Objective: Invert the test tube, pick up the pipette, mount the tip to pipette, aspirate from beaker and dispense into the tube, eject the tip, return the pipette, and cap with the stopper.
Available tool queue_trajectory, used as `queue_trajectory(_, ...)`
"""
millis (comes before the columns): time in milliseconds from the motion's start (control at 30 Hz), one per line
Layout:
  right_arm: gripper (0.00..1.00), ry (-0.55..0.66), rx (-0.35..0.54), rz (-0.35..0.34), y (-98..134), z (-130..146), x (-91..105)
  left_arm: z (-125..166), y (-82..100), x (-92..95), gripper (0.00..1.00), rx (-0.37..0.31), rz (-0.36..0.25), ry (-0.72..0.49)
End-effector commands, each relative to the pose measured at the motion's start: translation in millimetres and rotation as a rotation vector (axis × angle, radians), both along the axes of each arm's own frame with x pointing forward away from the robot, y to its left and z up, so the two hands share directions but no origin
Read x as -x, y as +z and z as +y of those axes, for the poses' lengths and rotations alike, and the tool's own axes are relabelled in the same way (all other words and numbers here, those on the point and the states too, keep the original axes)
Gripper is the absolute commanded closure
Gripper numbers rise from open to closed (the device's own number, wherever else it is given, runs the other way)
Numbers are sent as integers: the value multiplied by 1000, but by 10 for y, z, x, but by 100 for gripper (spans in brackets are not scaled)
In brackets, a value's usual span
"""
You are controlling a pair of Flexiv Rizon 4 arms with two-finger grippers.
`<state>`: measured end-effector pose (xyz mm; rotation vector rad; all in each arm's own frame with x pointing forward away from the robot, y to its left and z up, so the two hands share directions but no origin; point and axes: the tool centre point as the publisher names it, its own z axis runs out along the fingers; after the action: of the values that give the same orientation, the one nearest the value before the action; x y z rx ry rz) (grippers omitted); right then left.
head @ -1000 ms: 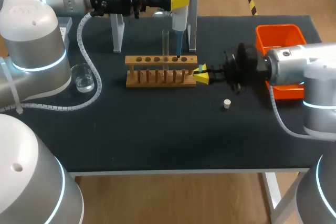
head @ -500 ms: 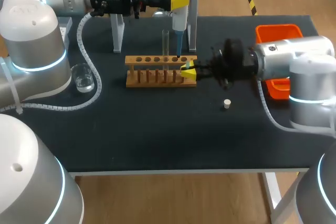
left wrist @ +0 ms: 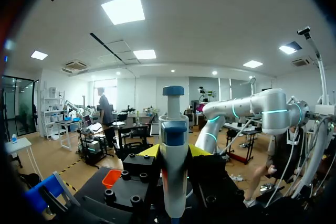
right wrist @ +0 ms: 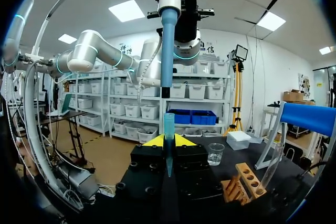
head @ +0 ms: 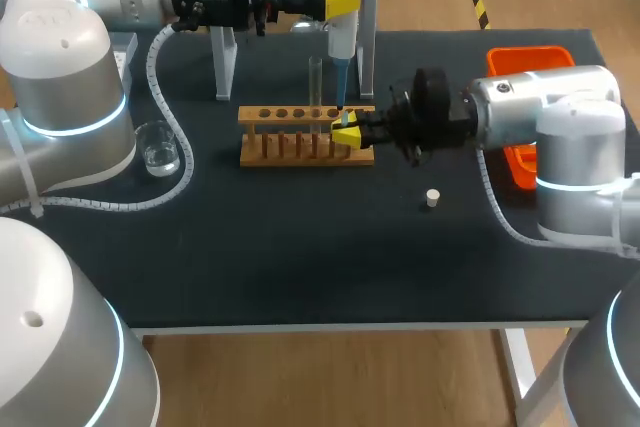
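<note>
My left gripper (head: 341,4) is at the back of the table, shut on the white and blue pipette (head: 339,47), which hangs upright with its nozzle just above the wooden rack (head: 300,137). The left wrist view shows the pipette (left wrist: 173,145) between the yellow fingers. A clear test tube (head: 315,82) stands upright in the rack. My right gripper (head: 346,131) is over the rack's right end, shut on a blue pipette tip (right wrist: 168,142) that points down, its open end up, right under the pipette's nozzle (right wrist: 168,51), with a gap between them. A white stopper (head: 432,198) lies on the mat.
A beaker (head: 158,147) of water stands left of the rack, close to my left arm's cable. An orange bin (head: 530,62) sits at the back right behind my right arm. The white pipette stand (head: 224,57) stands behind the rack.
My right arm has moved left, from beside the rack's right end to over it, bringing the tip under the pipette. The left arm and pipette have stayed put.
</note>
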<state>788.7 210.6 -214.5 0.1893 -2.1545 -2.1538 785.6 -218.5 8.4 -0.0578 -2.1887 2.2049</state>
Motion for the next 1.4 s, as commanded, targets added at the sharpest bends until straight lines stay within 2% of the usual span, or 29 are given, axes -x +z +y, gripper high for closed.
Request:
queue_trajectory(33, 100, 4, 0, 8, -7, 13, -9, 9, 1, -1, 100, 1, -1, -2)
queue_trajectory(1400, 100, 19, 2, -5, 101, 65, -1, 9, 1, -1, 100, 1, -1, -2)
